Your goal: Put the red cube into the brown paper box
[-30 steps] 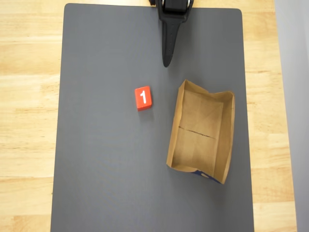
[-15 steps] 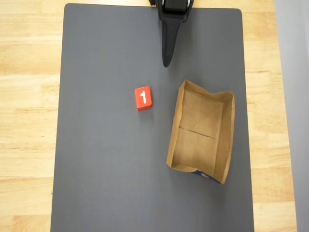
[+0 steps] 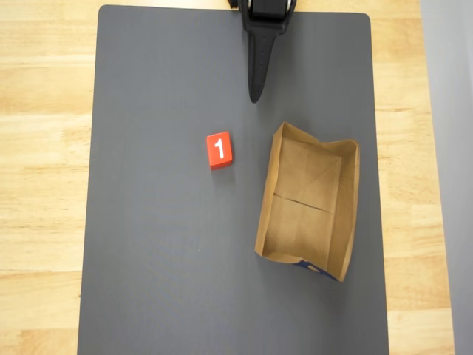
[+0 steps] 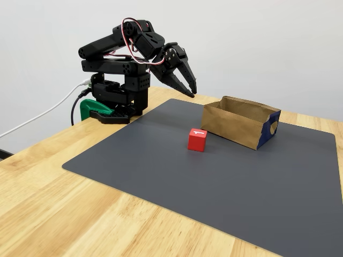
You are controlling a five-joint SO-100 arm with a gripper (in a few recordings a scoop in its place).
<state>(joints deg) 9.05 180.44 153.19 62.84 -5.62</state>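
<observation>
The red cube with a white 1 on top sits on the dark grey mat, just left of the brown paper box in the overhead view. The box lies open and empty, with a fold line across its floor and a blue mark at its near end. In the fixed view the cube stands in front of the box, a small gap between them. My black gripper hangs shut and empty over the mat's far edge, well away from the cube. Its fingertips point down above the mat.
The grey mat covers most of the wooden table. The arm's base and a green clamp stand at the mat's far edge, with cables trailing off the table. A plain wall is behind.
</observation>
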